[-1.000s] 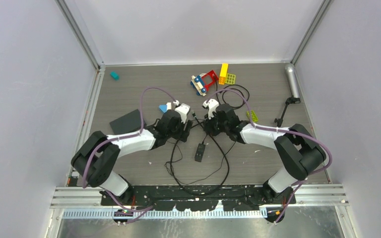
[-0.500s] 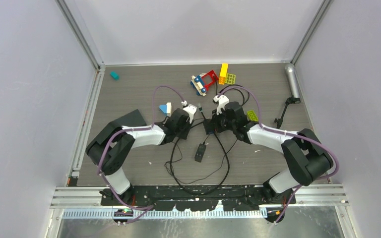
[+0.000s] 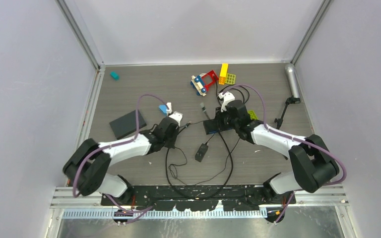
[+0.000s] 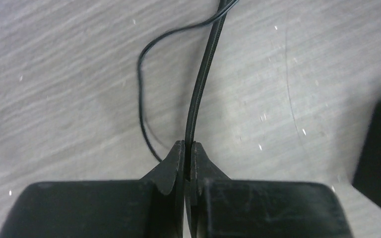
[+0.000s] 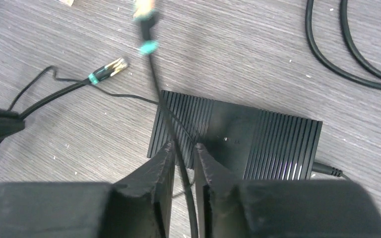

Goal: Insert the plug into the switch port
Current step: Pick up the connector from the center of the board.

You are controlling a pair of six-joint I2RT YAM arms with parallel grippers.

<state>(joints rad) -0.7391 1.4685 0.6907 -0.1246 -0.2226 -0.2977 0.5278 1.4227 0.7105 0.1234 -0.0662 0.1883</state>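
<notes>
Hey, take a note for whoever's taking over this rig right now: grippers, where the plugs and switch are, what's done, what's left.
Left gripper: shut on a black cable, back from its plug, which lies on the table.
Right gripper: slightly open, with a second cable apparently loose between its fingers. The second plug is beyond the switch and blurred.
Switch: flat on the table under the right gripper.
Done: left has a cable gripped.
Left: neither plug is in the switch; line one up and insert it.

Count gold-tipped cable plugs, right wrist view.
2. One gold-tipped plug lies left of the black ribbed switch box; a second plug, blurred, beyond it. More may be hidden.
</notes>
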